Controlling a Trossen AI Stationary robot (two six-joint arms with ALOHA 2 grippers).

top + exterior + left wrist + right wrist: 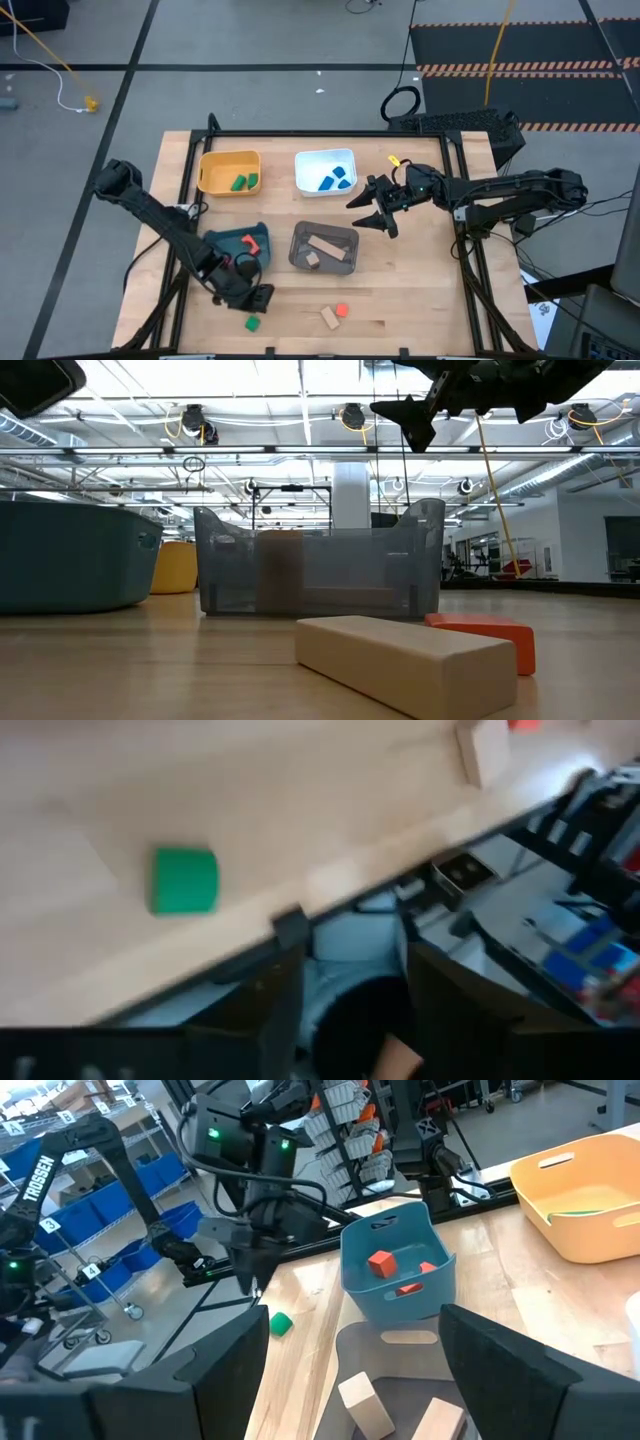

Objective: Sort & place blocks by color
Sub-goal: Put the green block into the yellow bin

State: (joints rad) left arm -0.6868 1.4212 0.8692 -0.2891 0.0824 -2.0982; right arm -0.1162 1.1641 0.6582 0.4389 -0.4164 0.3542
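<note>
Your left gripper (257, 297) hovers spread above the green block (252, 323) at the table's (420, 290) front edge. Your right gripper (372, 210) hangs spread beside the white bin (326, 158).

Bare tabletop (420, 300) lies open right of the grey bin (323, 247). Near the front edge, a green block (252, 323), tan block (329, 318) and orange block (342, 310) obstruct passage.

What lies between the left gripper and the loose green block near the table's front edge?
Nothing: in the high view only bare table separates the left gripper from the green block.
</note>
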